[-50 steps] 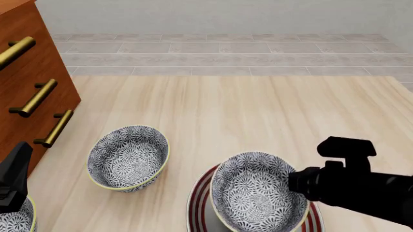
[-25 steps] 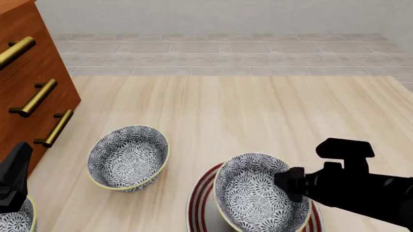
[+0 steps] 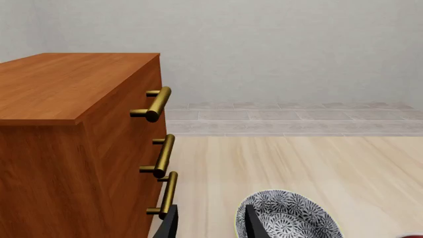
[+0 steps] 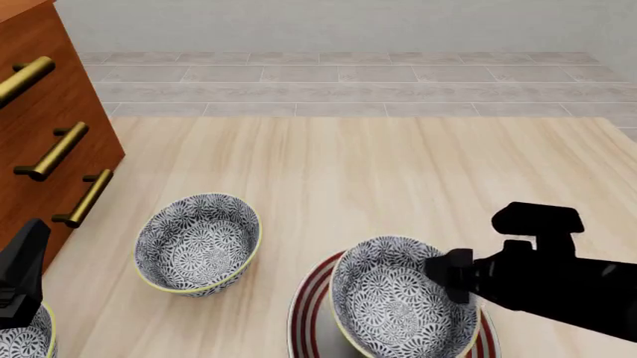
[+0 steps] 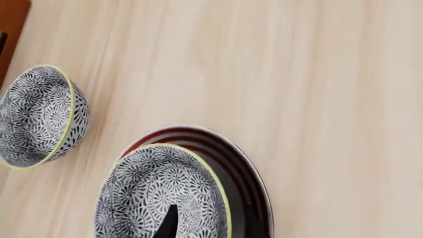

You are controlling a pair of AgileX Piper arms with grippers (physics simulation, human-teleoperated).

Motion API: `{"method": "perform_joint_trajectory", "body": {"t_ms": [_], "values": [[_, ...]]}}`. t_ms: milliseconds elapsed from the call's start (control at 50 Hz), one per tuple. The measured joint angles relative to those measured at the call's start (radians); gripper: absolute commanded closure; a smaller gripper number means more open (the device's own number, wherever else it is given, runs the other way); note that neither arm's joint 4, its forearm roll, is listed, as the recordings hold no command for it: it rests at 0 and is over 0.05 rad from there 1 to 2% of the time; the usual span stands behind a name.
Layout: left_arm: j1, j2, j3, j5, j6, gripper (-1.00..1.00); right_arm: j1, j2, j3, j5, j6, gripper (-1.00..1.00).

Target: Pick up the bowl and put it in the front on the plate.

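The bowl (image 4: 401, 301) sits on the plate (image 4: 309, 306) at the near edge, both cut off below. The right gripper (image 5: 205, 225) straddles the bowl's right rim, jaws apart. The left gripper (image 3: 210, 222), mostly out of frame, stands open by the drawer unit (image 3: 73, 148).

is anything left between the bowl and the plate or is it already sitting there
Nothing visible stands between them. The bowl already sits on the plate, with the right gripper straddling its rim. The other bowl stands apart on the table.
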Motion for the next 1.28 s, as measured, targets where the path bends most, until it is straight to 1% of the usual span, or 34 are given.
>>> {"method": "perform_joint_trajectory", "body": {"t_ms": [440,840,1060,1280], "values": [[0.0,0.0,0.0,0.0,0.0,-1.0,-0.06,-0.058,-0.113,0.119,-0.091,-1.0],[0.0,0.0,0.0,0.0,0.0,-1.0,-0.112,-0.104,-0.232,0.2,-0.172,-1.0],[0.0,0.0,0.0,0.0,0.0,-1.0,-0.135,-0.137,-0.268,0.226,-0.198,-1.0],[0.0,0.0,0.0,0.0,0.0,-1.0,-0.153,-0.151,-0.297,0.222,-0.21,-1.0]]}}
